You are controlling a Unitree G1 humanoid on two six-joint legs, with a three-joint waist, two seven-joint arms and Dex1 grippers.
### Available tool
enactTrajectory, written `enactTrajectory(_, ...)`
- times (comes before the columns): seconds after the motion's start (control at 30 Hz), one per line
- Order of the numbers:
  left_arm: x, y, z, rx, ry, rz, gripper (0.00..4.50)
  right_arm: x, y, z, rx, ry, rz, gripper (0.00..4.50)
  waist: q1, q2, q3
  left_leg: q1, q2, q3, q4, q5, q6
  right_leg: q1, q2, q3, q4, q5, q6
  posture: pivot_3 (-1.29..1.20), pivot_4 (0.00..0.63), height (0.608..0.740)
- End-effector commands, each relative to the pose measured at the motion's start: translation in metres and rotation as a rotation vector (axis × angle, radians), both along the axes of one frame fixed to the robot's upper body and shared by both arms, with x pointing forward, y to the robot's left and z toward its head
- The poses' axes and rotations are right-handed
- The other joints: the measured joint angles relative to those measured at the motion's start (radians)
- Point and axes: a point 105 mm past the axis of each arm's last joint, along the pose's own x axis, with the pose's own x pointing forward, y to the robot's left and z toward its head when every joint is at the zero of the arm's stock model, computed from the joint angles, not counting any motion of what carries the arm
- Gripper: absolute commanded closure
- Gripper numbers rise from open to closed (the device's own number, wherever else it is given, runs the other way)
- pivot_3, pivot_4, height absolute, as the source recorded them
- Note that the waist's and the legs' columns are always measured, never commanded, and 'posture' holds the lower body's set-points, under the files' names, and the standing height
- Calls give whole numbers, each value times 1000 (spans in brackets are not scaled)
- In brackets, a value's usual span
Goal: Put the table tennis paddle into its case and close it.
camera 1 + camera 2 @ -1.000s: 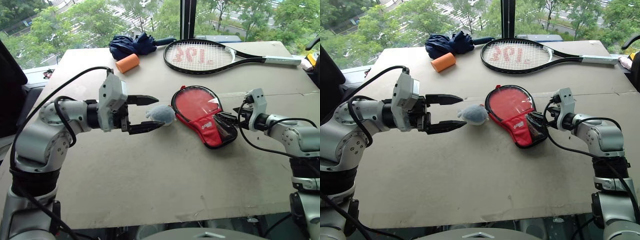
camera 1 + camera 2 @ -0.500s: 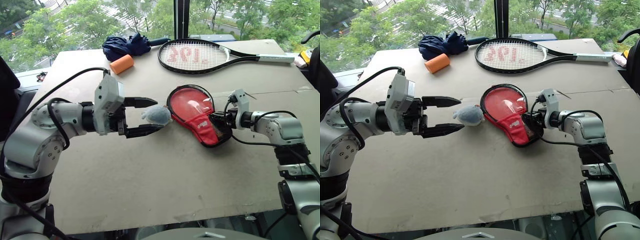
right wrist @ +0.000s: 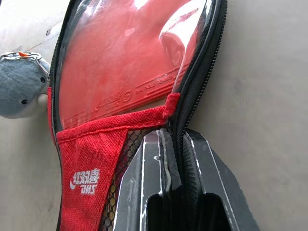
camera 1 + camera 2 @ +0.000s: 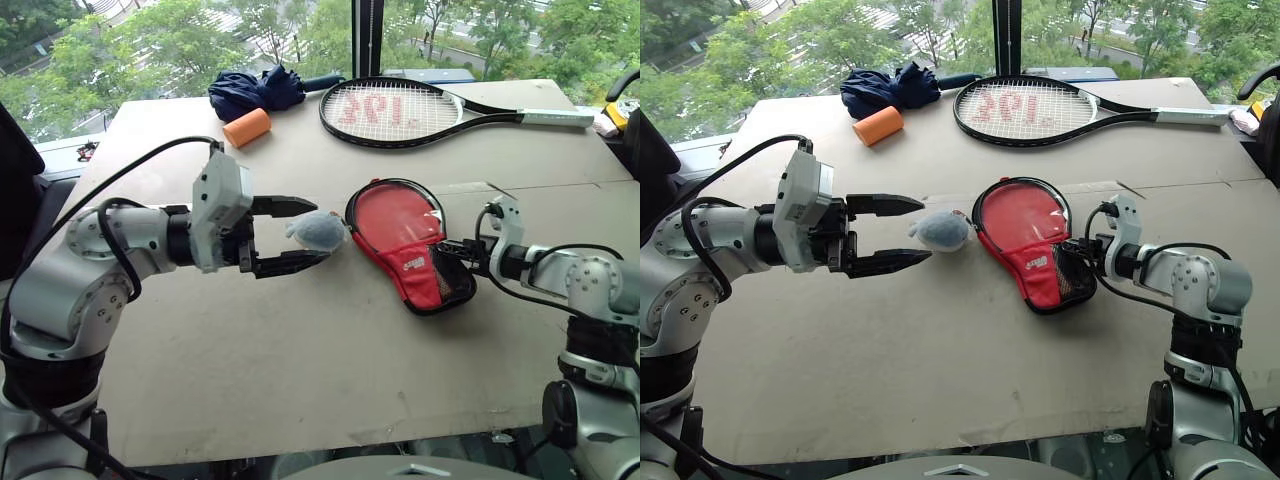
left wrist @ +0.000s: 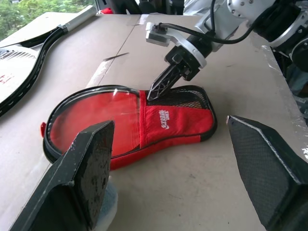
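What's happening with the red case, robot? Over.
Right gripper shut on the case edge by the zip. Paddle inside. Left gripper open beside grey plush toy.

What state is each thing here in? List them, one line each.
case: flat on the table, zip edge pinched by the right hand.
table tennis paddle: inside the case, behind the clear panel.
right hand: shut on the case's edge.
left hand: open, holding nothing, beside the grey plush toy.
umbrella: folded.
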Motion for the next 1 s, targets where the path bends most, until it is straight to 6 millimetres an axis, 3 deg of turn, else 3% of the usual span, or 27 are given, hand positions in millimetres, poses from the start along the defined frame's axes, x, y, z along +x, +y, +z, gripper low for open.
enactTrajectory(0.03,1,-2,5,2,-29,-22,686,-22,2,6,26,-38,-24,4433,-2,0,0,0,0,0,0,0,0,0,0,0,0,0,0,0,150,740)
enactTrajectory(0.2,3,-5,3,2,-23,-49,686,-55,16,-14,108,-3,-71,4433,-4,0,0,1,0,0,-2,0,0,0,0,0,0,0,0,0,150,740)
enactTrajectory(0.5,3,-4,0,9,-17,-58,686,-79,48,-23,269,74,-177,4433,-6,1,0,3,0,0,-3,1,-2,0,0,1,0,0,0,0,150,740)
enactTrajectory(0.73,2,-1,-3,11,-10,-51,686,-89,42,-11,259,56,-71,4433,-9,1,0,3,0,1,-4,1,-2,0,0,1,0,0,0,0,150,740)
enactTrajectory(0.83,2,0,-5,13,-6,-43,686,-83,24,-2,64,-11,12,3440,-8,2,0,3,0,2,-3,1,-1,0,0,1,0,0,0,0,150,740)
enactTrajectory(0.9,3,3,-6,13,-2,-28,686,-77,14,19,-64,-128,99,2758,-8,2,0,3,0,2,-3,1,-1,0,1,0,0,0,0,0,150,740)
enactTrajectory(1.0,6,9,-9,15,0,0,686,-79,14,31,-78,-174,209,2758,-7,2,0,3,1,3,-2,1,-1,1,2,-1,0,0,0,0,150,740)
